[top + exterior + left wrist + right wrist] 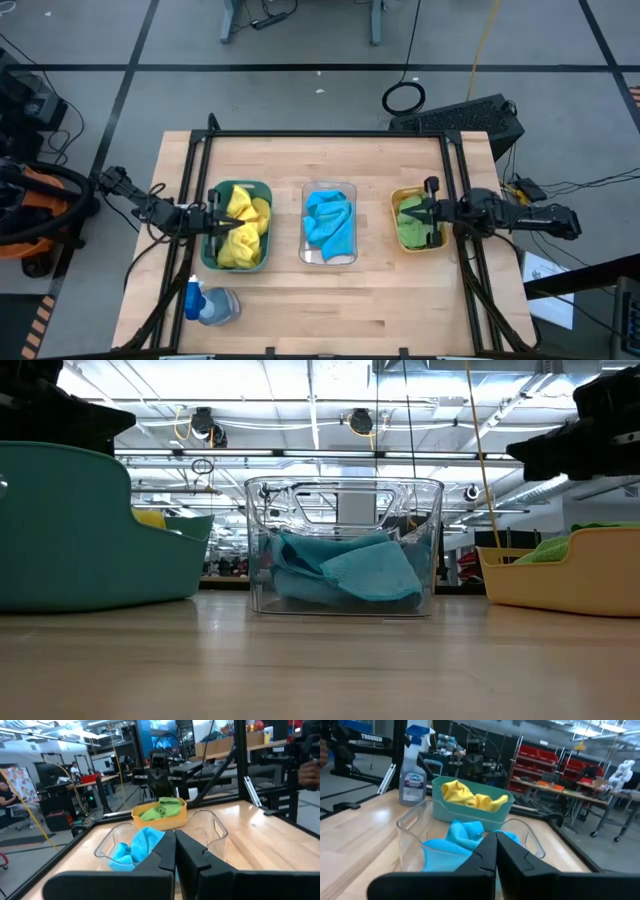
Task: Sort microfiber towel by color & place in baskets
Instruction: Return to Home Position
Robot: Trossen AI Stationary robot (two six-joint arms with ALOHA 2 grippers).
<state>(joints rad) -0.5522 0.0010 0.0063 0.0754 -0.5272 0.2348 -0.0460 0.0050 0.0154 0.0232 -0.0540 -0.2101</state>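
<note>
Left claw [175, 836] and right claw [496, 838] are seen pressed shut, empty. Left is held over the green basket [262, 187] of yellow towels [243, 228], right over the orange-yellow basket [399, 196] with the green towel [409, 222]. The blue towel [330, 226] is bunched in the clear basket [329, 185]. The cloth is judged light and limp, best pinched at a raised fold. Basket long axes are set parallel, front-to-back on the table [380, 300]. No heading can be read from the crumpled towels.

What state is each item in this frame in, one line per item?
Dark green basket: holds yellow towels.
Clear basket: holds blue towel.
Orange-yellow basket: holds green towel.
Spray bottle: upright.
Left gripper: shut, empty, above the yellow towels.
Right gripper: shut, empty, above the green towel.
</note>
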